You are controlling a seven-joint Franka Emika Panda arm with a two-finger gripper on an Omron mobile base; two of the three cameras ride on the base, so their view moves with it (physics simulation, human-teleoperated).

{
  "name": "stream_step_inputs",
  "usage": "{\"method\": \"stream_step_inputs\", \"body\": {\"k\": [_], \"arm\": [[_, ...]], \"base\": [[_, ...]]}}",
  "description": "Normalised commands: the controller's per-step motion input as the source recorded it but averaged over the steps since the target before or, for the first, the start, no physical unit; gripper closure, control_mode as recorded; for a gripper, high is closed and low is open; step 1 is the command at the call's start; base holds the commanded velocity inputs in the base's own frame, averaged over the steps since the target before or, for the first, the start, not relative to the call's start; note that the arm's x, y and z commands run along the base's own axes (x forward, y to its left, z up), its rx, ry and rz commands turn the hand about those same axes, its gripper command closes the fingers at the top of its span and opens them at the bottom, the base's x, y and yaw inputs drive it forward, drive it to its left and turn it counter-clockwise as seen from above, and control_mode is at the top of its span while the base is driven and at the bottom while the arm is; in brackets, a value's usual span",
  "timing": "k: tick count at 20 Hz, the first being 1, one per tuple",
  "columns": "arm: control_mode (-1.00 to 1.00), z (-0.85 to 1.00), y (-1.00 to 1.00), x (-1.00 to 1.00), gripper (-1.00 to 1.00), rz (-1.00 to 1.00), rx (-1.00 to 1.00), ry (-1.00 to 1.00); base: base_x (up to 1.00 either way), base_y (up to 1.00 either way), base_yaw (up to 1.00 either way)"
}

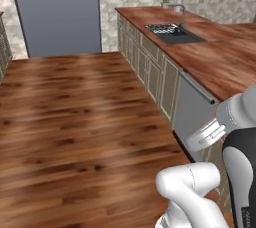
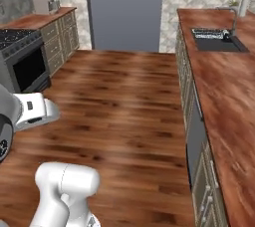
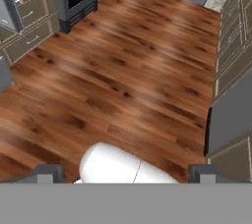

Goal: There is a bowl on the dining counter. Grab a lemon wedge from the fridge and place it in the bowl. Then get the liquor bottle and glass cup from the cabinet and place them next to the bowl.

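A wooden kitchen floor [image 1: 75, 117] stretches ahead to the tall grey door [image 2: 124, 9] on the far wall, with a long wooden surface [image 1: 220, 57] carrying a sink [image 1: 172, 32] along the right and a stove [image 2: 22, 56] on the left. The tool [image 3: 126, 171] hangs released with nothing between its spread tips, pointing down at bare floor, and neither the bowl nor the lemon wedge can be seen from here. This looks like the very first step, the approach to the fridge: the next move calls for driving up to its door, then opening it to reach the wedge inside.
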Motion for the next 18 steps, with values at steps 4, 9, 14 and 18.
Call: {"method": "stream_step_inputs", "body": {"k": [4, 9, 14, 18], "arm": [[1.00, 0.00, 0.00, 0.00, -1.00, 0.00, 0.00, 0.00], [1.00, 0.00, 0.00, 0.00, -1.00, 0.00, 0.00, 0.00], [1.00, 0.00, 0.00, 0.00, -1.00, 0.00, 0.00, 0.00], [1.00, 0.00, 0.00, 0.00, -1.00, 0.00, 0.00, 0.00]], "base": [[1.00, 1.00, -0.06], [1.00, 0.86, -0.03], [1.00, 0.28, 0.00], [1.00, 0.00, 0.01]]}}
